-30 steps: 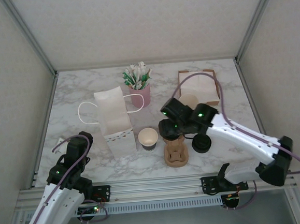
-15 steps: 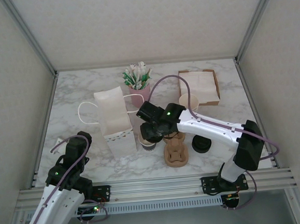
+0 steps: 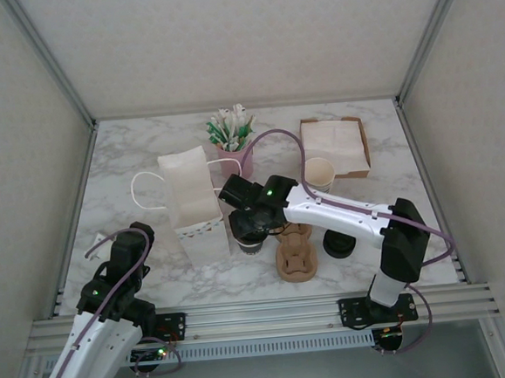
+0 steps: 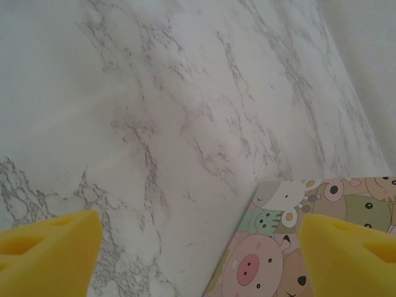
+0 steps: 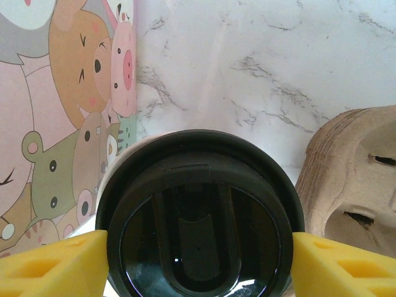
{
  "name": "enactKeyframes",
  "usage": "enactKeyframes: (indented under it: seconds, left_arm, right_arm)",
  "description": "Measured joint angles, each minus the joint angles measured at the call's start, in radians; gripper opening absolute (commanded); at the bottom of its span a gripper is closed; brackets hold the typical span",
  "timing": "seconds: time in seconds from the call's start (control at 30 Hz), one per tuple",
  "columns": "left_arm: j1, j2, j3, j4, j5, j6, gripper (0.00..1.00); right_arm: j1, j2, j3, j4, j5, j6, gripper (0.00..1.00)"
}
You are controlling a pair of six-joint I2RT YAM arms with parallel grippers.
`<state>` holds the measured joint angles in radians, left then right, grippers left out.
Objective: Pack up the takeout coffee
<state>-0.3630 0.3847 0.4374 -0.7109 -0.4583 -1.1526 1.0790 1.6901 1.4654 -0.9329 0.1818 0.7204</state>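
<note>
Right tool (image 5: 199,255) pinches takeout coffee (image 5: 198,204) by its lid, lower centre; cup body mostly hidden. Left tool (image 4: 201,247) spread over counter (image 4: 185,93), fingers cropped at the bottom corners.

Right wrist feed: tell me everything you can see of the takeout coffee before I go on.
The takeout coffee is a small cup under a round, glossy black plastic lid with a raised rim and a recessed oblong centre; a sliver of cream wall shows at its left. It stands upright on the marble table, between the cartoon-print bag and the brown pulp carrier. The right hand clamps its sides with yellow fingers.
</note>
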Motion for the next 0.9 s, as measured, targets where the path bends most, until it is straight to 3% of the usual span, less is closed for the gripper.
enactKeyframes:
  seconds: [0.9]
  left_arm:
    - [0.0, 0.0, 0.0, -0.008, 0.0, 0.0, 0.83]
  right_arm:
    - [0.033, 0.081, 0.057, -0.032, 0.037, 0.006, 0.72]
